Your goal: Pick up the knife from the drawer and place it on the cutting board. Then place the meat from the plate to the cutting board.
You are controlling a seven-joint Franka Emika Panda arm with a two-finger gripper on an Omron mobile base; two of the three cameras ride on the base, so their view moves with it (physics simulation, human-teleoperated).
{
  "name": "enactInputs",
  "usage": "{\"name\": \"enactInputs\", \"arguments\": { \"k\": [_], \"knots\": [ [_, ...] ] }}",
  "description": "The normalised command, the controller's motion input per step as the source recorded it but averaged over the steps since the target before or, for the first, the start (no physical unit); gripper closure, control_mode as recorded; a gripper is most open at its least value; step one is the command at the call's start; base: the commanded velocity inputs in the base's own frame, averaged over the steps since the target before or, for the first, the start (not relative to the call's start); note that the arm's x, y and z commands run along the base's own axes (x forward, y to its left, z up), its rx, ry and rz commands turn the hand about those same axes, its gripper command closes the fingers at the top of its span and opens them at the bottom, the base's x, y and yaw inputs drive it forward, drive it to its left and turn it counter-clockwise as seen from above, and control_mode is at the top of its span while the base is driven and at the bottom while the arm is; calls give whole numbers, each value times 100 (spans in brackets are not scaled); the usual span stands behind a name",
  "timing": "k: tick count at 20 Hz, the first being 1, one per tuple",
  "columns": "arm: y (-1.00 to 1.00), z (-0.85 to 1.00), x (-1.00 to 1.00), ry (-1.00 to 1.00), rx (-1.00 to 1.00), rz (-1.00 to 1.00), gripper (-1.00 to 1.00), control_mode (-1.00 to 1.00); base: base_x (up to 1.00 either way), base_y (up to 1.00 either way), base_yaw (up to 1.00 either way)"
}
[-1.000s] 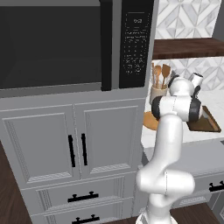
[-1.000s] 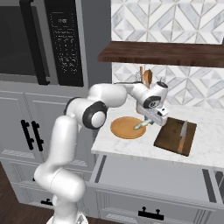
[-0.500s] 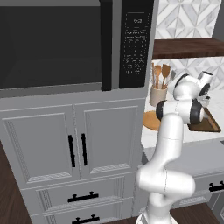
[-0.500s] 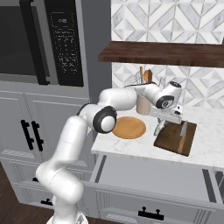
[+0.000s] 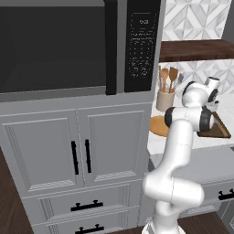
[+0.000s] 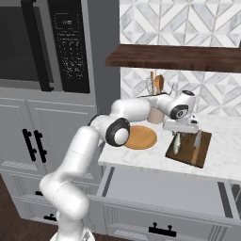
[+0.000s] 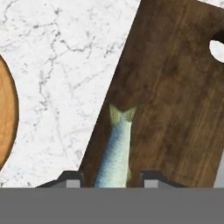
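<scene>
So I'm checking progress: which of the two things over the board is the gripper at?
The meat, the pale fish lying between the open gripper fingers on the cutting board; the brown-handled knife lies flat further right.

A black microwave (image 5: 77, 45) with a keypad panel sits built into grey cabinetry. Below it, two panelled grey cabinet doors (image 5: 77, 146) carry slim vertical black handles, and the panelled drawers (image 5: 87, 208) under them have ornate black pulls. The white marble counter (image 6: 221, 160) runs to the right. Behind it, the wall is tiled in a grey-and-white geometric pattern (image 6: 179, 23), crossed by a dark wooden shelf (image 6: 179, 57). The floor (image 5: 9, 205) is dark wood. Light is even and soft.
</scene>
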Motion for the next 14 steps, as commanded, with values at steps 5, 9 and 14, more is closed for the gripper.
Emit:
{"name": "enactInputs", "arguments": {
  "k": [5,9,14],
  "knots": [
    [-2,1,-2,-10,-1,6,-100,-100,0,0,0],
    [31,44,-84,-17,-1,11,-100,-100,0,0,0],
    [92,33,-100,-13,-11,10,-100,-100,0,0,0]
  ]
}}
